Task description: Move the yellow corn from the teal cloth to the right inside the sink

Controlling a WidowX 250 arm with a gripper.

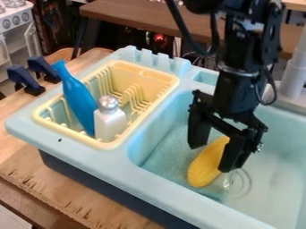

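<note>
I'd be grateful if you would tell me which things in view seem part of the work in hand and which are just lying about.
Likely in the work:
- claw, open around the corn
- yellow toy corn
- light blue sink

Lying about:
- blue bottle
- white shaker
- yellow dish rack
- dark blue clamps

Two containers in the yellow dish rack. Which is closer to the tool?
The white shaker with the silver top. The other, the blue bottle, is taller, leans, and stands on the shaker's far side from the tool.
</note>
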